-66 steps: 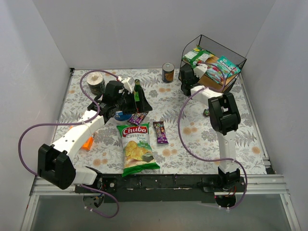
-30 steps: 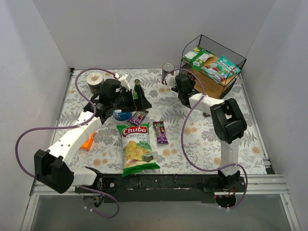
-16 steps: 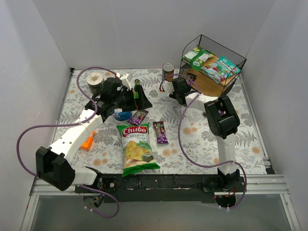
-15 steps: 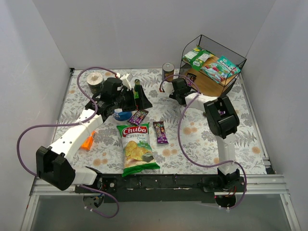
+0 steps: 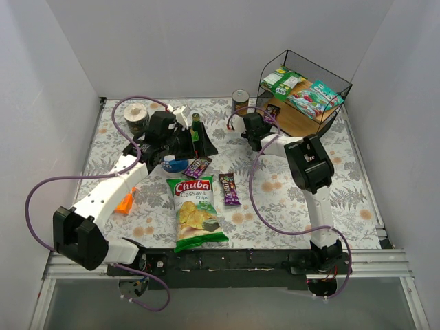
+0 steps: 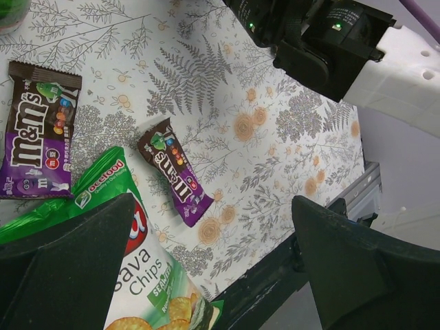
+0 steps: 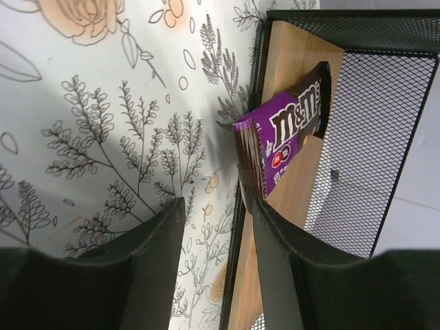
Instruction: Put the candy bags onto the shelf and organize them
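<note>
The shelf [image 5: 323, 118] stands at the back right. On its top board lie a green-and-white candy bag [image 5: 280, 79] and a teal one [image 5: 315, 96]. A purple M&M's bag [image 5: 271, 112] leans on edge on the lower board [image 7: 292, 62], and it also shows in the right wrist view [image 7: 289, 130]. My right gripper [image 5: 256, 132] [image 7: 218, 203] is open, with that bag just beyond its fingertips. Two more purple M&M's bags [image 5: 198, 166] [image 5: 229, 188] lie on the table; both show in the left wrist view [image 6: 38, 134] [image 6: 172, 172]. My left gripper [image 5: 199, 141] [image 6: 213, 203] is wide open and empty above them.
The Chuba chips bag [image 5: 196, 212] lies front centre. An orange packet [image 5: 125, 203] lies by the left arm. A can [image 5: 240, 102], a tape roll [image 5: 137, 118], a dark bottle [image 5: 196, 124] and a blue object [image 5: 175, 163] are at the back. White walls surround the table.
My right gripper drew back from the shelf and shifted left to its lower left corner. A purple bag now leans on the lower board. The left arm barely moved.
</note>
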`<action>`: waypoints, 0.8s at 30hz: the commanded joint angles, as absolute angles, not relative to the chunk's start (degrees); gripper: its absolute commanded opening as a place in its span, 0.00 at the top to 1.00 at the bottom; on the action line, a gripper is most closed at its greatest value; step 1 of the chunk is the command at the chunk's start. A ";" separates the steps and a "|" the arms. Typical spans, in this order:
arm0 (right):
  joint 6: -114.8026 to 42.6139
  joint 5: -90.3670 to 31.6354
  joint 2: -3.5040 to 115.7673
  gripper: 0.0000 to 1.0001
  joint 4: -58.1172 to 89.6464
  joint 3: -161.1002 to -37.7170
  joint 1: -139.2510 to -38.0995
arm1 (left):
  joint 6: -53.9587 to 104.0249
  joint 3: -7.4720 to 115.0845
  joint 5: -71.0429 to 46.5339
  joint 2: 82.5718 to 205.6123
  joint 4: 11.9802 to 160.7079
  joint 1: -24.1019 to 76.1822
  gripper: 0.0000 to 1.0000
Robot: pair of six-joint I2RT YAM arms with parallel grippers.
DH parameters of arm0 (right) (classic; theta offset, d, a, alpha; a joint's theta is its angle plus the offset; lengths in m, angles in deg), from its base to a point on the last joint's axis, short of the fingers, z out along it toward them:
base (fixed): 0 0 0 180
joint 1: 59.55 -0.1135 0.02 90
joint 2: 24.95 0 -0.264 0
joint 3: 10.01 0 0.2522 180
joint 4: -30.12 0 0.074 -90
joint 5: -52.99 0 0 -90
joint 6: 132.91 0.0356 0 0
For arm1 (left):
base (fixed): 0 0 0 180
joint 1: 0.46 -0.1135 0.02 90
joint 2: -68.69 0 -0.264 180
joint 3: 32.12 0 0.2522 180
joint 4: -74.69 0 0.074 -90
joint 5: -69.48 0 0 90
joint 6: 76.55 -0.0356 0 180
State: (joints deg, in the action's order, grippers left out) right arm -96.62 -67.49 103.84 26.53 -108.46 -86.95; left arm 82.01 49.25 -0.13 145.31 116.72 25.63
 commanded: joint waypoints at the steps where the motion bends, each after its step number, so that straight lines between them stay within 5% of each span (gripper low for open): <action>1: -96.61 -71.63 106.36 0.48 31.91 -110.34 -86.88 | 81.48 50.63 0.84 145.59 117.01 25.56 0.02; 8: -93.89 -73.04 109.26 0.52 30.86 -115.35 -86.71 | 81.48 51.16 0.93 146.29 117.36 25.56 0.02; 24: -93.18 -77.52 113.92 0.88 35.43 -123.35 -86.09 | 82.36 51.07 0.23 145.68 119.12 25.56 0.02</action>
State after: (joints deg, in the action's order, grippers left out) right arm -93.72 -74.76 112.76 30.38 -119.02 -86.62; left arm 82.10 49.27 0.02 146.79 118.49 25.63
